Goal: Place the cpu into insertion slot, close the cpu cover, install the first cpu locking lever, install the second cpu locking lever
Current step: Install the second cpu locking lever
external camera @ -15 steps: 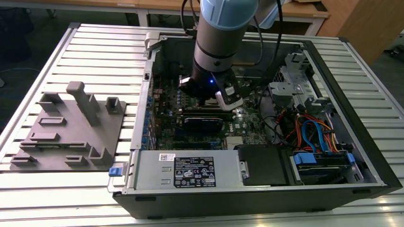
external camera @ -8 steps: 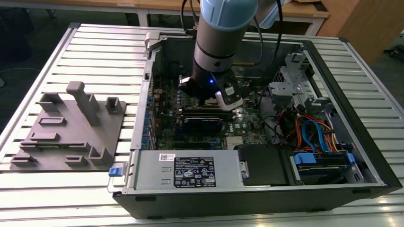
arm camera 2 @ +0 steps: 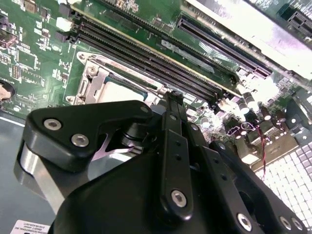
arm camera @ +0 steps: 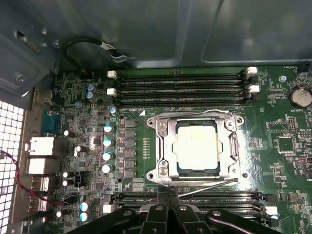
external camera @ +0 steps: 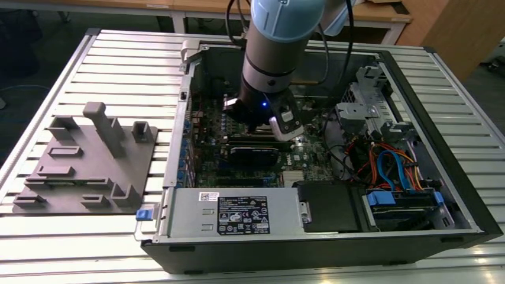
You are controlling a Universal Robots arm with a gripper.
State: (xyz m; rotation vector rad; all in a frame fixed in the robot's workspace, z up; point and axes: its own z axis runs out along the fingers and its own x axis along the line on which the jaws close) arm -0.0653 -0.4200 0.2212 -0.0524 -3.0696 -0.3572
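Open computer case (external camera: pixel 442 177) lay on slatted worktop (external camera: pixel 118 59); grey fixture block (external camera: pixel 87 165) at its 9 o'clock, labelled power supply box (external camera: pixel 236 214) at near edge; print unreadable. Cpu (arm camera: pixel 197 146) sat in insertion slot (arm camera: pixel 165 168), cpu cover (arm camera: pixel 164 137) down around it, memory slots (arm camera: pixel 180 83) flanking. Pincer (arm camera: pixel 168 195) pressed together, empty, just beside socket edge.

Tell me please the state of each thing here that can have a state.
cpu: seated flat in the insertion slot.
cpu cover: closed down around the cpu.
locking lever: thin rod lying along the slot's edge; latched or not, cannot tell.
gripper: jaws together, holding nothing, beside the lever.
computer case: side open.
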